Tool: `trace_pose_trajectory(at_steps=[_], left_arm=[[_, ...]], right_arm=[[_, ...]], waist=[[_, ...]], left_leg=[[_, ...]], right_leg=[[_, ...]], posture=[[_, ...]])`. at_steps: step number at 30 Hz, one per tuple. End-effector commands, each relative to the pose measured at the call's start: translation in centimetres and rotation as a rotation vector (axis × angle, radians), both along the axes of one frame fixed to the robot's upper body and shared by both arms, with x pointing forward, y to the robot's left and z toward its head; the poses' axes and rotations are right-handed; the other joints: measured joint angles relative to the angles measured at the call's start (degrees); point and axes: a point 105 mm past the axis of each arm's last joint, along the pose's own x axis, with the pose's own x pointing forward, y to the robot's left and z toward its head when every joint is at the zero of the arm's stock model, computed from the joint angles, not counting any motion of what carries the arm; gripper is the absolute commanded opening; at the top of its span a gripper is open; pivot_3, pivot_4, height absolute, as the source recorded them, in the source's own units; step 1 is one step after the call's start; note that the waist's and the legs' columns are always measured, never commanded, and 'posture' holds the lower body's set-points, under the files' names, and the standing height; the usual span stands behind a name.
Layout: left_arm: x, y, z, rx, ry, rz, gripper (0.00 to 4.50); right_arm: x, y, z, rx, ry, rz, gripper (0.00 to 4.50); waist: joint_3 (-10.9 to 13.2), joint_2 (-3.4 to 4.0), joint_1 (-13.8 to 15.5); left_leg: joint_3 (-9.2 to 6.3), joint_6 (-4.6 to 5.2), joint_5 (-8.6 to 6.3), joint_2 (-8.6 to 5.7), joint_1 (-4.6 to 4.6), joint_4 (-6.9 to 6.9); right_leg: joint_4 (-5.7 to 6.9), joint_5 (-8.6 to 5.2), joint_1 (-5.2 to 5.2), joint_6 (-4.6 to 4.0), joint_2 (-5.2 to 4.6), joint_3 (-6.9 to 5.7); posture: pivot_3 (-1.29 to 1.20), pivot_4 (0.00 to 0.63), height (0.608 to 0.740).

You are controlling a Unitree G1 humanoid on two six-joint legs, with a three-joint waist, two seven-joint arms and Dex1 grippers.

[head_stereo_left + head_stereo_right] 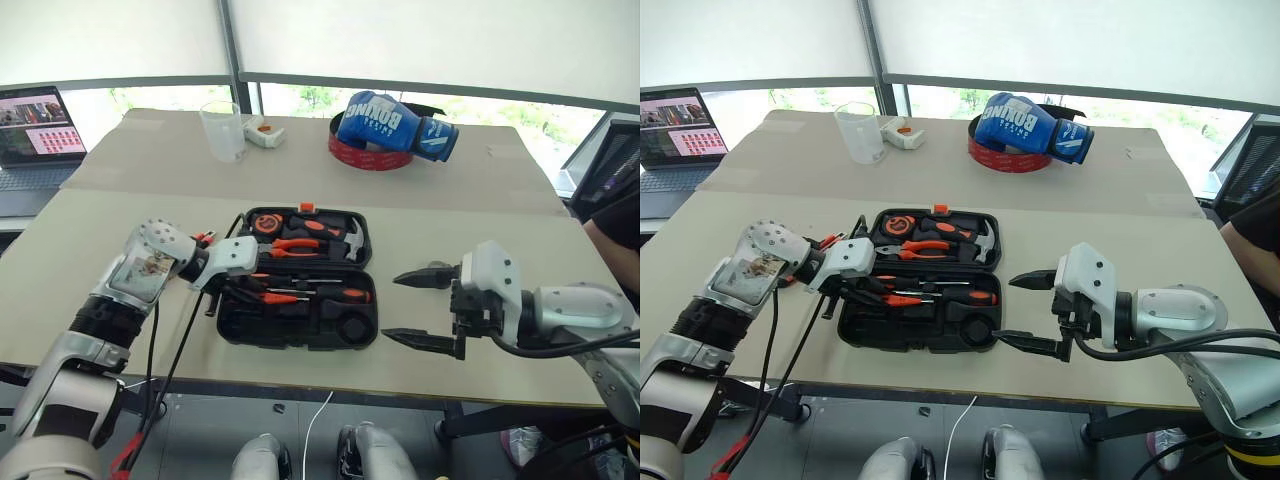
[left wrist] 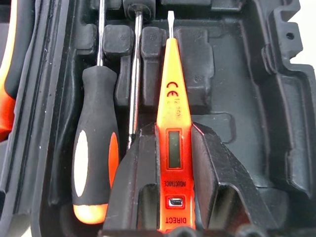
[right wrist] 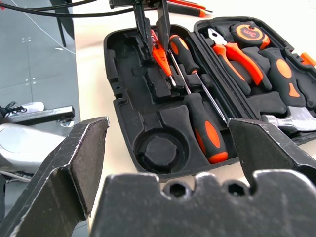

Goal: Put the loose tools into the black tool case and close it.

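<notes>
The black tool case (image 1: 300,343) lies open in the middle of the table. My left gripper (image 2: 170,133) is shut on the slim orange tester screwdriver (image 2: 170,89) and holds it over the moulded slots at the left end of the case's near half. A black-and-orange screwdriver (image 2: 94,148) lies in a slot right beside the tester. A second one (image 3: 205,126) lies further along the same half. My right gripper (image 1: 392,307) hangs open and empty just off the case's right end.
Pliers (image 1: 295,245), a tape measure (image 1: 266,224) and a hammer (image 1: 345,243) sit in the case's far half. Behind stand a blue boxing glove (image 1: 385,122) on a red-and-black ring, a clear cup (image 1: 223,130) and a laptop (image 1: 35,125). A person (image 1: 625,215) is at the right edge.
</notes>
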Motion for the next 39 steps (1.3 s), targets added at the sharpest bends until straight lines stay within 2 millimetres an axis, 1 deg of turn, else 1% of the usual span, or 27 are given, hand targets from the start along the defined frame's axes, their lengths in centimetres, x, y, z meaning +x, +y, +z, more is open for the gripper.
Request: trace_pose_trajectory(at_steps=[1,3,4,6,9,10,13,15,17,18,19,21,22,23,25,26,27,31,36,39], left_arm=[[0.6,-0.4,0.4,0.011,-0.026,-0.010,0.44],[0.4,-0.6,0.8,-0.002,-0.020,-0.022,1.45],[0.3,-0.6,1.1,-0.011,-0.016,-0.030,1.70],[0.0,-0.6,1.9,-0.033,-0.006,-0.043,2.44],[-0.4,-0.3,3.6,-0.106,-0.002,-0.052,3.59],[-0.5,0.0,4.1,-0.131,0.006,-0.039,3.89],[-0.8,1.2,5.3,-0.201,0.028,0.005,3.89],[-1.1,1.6,5.7,-0.250,0.038,0.014,3.89],[-1.0,1.8,5.8,-0.314,0.046,0.050,3.36],[-0.7,1.9,5.5,-0.338,0.040,0.072,3.20],[-0.5,1.9,5.1,-0.353,0.035,0.090,2.72],[-0.2,1.7,4.0,-0.393,0.023,0.122,2.07],[-0.1,1.6,3.4,-0.411,0.033,0.140,1.63],[-0.1,1.5,2.8,-0.422,0.041,0.153,1.37],[-0.3,1.6,1.7,-0.416,0.061,0.161,0.53],[-0.4,1.6,1.2,-0.411,0.066,0.160,0.18],[-0.5,1.6,0.9,-0.413,0.074,0.161,0.08],[-0.3,1.4,0.4,-0.416,0.062,0.167,0.08],[-0.1,1.5,-1.9,-0.318,0.028,0.173,0.08],[-0.3,1.4,-2.6,-0.315,0.039,0.160,0.08]], right_arm=[[-0.2,0.1,1.0,0.011,-0.061,0.006,4.50],[-0.2,0.1,1.0,0.010,-0.060,0.004,4.50],[-0.1,0.1,1.0,0.010,-0.059,0.003,4.50],[-0.2,0.2,0.9,0.009,-0.055,0.004,4.50],[-0.2,0.2,0.8,0.011,-0.045,0.003,4.50],[-0.2,0.2,0.7,0.011,-0.043,0.004,4.50],[-0.2,0.2,0.7,0.014,-0.039,0.004,4.50],[-0.1,0.2,0.7,0.021,-0.033,0.002,4.50],[-0.1,0.2,0.5,0.023,-0.029,0.001,4.50],[-0.1,0.2,0.4,0.024,-0.028,0.000,4.50],[-0.1,0.2,0.4,0.024,-0.026,0.000,4.50],[0.0,0.3,0.3,0.025,-0.024,0.000,4.50],[0.0,0.3,0.3,0.026,-0.023,0.002,4.50],[0.0,0.3,0.3,0.026,-0.022,0.003,4.50],[0.1,0.3,0.4,0.027,-0.022,0.005,4.50],[0.2,0.3,0.5,0.028,-0.022,0.005,4.50],[0.3,0.3,0.5,0.029,-0.023,0.003,4.50],[0.5,0.3,0.5,0.034,-0.023,-0.002,4.50],[0.4,0.6,0.6,0.047,-0.019,0.000,4.50],[0.5,0.5,0.7,0.049,-0.020,-0.006,4.50]], waist=[[0.0,0.00,0.0],[0.0,0.00,0.0],[0.0,0.00,0.0],[0.0,0.00,0.0],[0.0,0.00,0.0],[0.0,0.00,-0.1],[0.0,0.00,-0.3],[0.0,0.00,-0.4],[0.0,0.00,-0.4],[0.0,0.00,-0.3],[0.0,0.00,-0.3],[0.0,0.01,-0.2],[0.0,0.00,-0.1],[0.0,0.00,-0.1],[0.0,0.00,-0.2],[0.0,-0.01,-0.2],[0.0,-0.01,-0.3],[0.0,-0.01,-0.2],[0.0,-0.01,-0.2],[0.0,-0.01,-0.2]], left_leg=[[0.00,0.00,0.00,0.00,0.00,0.00],[-0.01,0.00,0.00,0.00,0.00,0.00],[-0.01,0.00,0.00,0.00,0.00,0.01],[-0.01,0.01,0.00,0.00,-0.01,0.02],[-0.02,0.01,0.00,0.01,-0.02,0.03],[-0.02,0.01,0.00,0.02,-0.01,0.03],[-0.02,0.00,0.00,0.04,-0.01,0.04],[-0.03,0.00,0.00,0.04,0.00,0.03],[-0.03,0.00,0.00,0.04,0.01,0.04],[-0.03,0.00,0.00,0.03,0.02,0.04],[-0.03,0.00,0.00,0.02,0.02,0.05],[-0.03,0.01,0.00,0.01,0.02,0.06],[-0.04,0.02,0.00,0.00,0.02,0.06],[-0.04,0.02,0.00,0.00,0.04,0.07],[-0.04,0.02,0.00,0.01,0.02,0.08],[-0.04,0.02,0.00,0.02,0.02,0.08],[-0.04,0.02,0.00,0.03,0.02,0.08],[-0.05,0.01,0.00,0.02,0.03,0.07],[-0.05,0.02,-0.01,0.02,0.02,0.07],[-0.05,0.02,-0.01,0.02,0.06,0.07]], right_leg=[[0.00,0.00,0.00,0.00,0.00,0.00],[0.01,0.00,0.00,0.00,0.00,-0.01],[0.01,0.00,0.00,0.00,0.00,-0.01],[0.01,0.00,0.00,0.00,0.00,-0.01],[0.01,0.00,0.00,0.00,0.00,-0.02],[0.01,0.00,0.00,0.00,0.00,-0.02],[0.02,0.00,0.00,0.00,0.00,-0.01],[0.02,0.00,0.00,0.00,0.01,-0.01],[0.03,0.00,0.00,0.00,0.00,-0.01],[0.04,0.00,0.02,0.00,-0.02,-0.01],[0.03,0.00,0.03,0.01,-0.02,-0.01],[0.03,0.00,0.04,0.01,-0.03,-0.01],[0.02,0.01,0.06,0.02,-0.03,-0.01],[0.03,0.01,0.07,0.02,-0.03,0.00],[0.02,0.01,0.07,0.02,-0.01,-0.02],[0.02,0.01,0.07,0.02,-0.01,-0.02],[0.02,0.01,0.07,0.02,0.00,-0.03],[0.03,0.01,0.07,0.02,-0.02,-0.03],[0.02,0.01,0.07,0.02,-0.02,-0.03],[0.02,0.01,0.10,0.02,-0.03,-0.03]], posture=[[0.00,0.150,0.714],[0.00,0.150,0.714],[0.00,0.150,0.714],[0.00,0.150,0.714],[0.00,0.150,0.714],[0.00,0.150,0.714],[0.00,0.150,0.714],[0.00,0.150,0.714],[0.00,0.150,0.714],[0.00,0.150,0.714],[0.00,0.150,0.714],[0.00,0.150,0.714],[0.00,0.150,0.714],[0.00,0.150,0.714],[0.00,0.150,0.714],[0.00,0.150,0.714],[0.00,0.150,0.714],[0.00,0.150,0.714],[0.00,0.150,0.714],[0.00,0.150,0.714]])
